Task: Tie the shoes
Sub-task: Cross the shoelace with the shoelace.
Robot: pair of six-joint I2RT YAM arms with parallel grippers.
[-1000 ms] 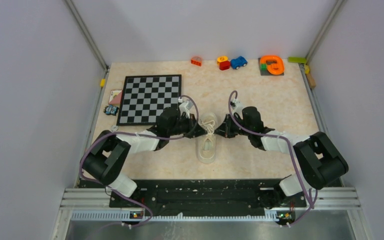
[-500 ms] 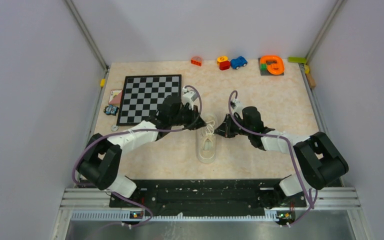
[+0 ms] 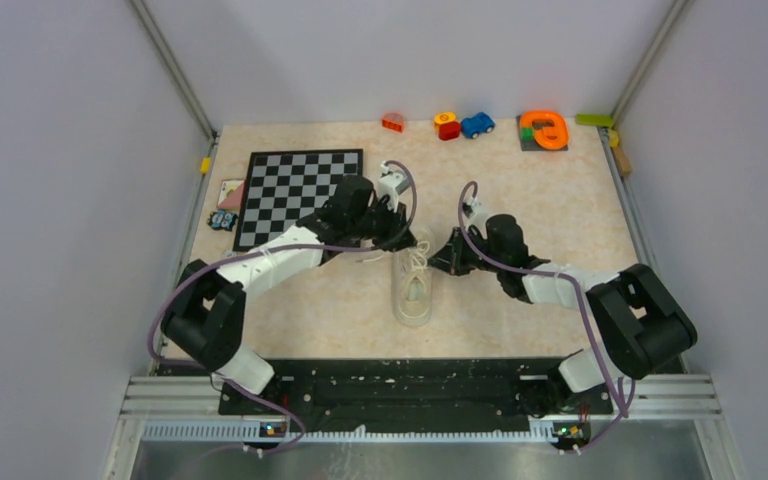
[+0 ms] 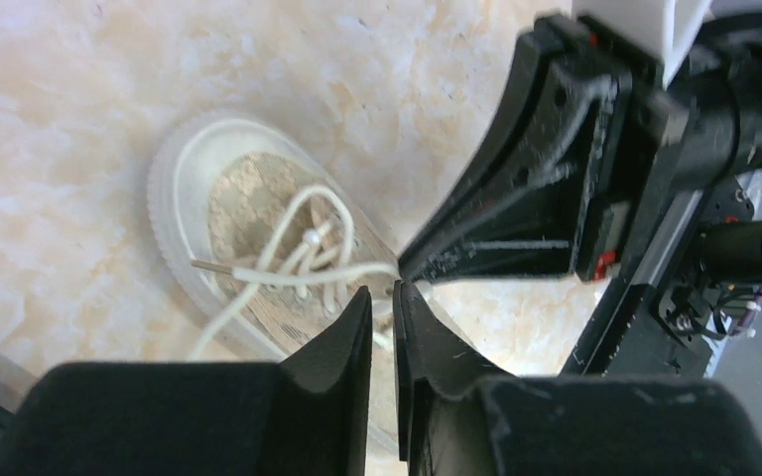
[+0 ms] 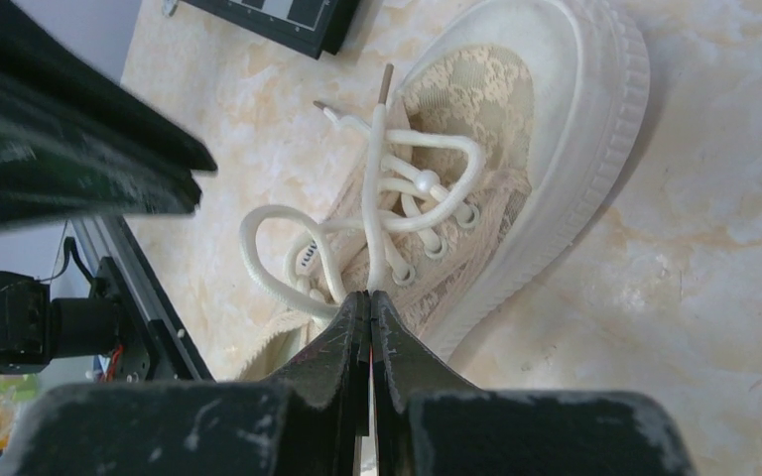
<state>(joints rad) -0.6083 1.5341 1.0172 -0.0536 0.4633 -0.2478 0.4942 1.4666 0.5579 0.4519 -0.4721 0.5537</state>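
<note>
Right gripper [image 5: 369, 297] pinches long white lace [image 5: 374, 188] of cream canvas sneaker [image 5: 566, 119], prob. to hold it taut, while left gripper [image 4: 383, 302], jaws cracked apart & empty, hovers beside.

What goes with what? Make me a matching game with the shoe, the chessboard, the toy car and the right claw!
Things:
1. shoe
2. chessboard
3. toy car
4. right claw

Clues:
A. blue, far at the back
B. shut on a white lace
C. cream, lying in the middle
D. black and white squares, left of the shoe

Pairs: 1-C, 2-D, 3-A, 4-B
</note>
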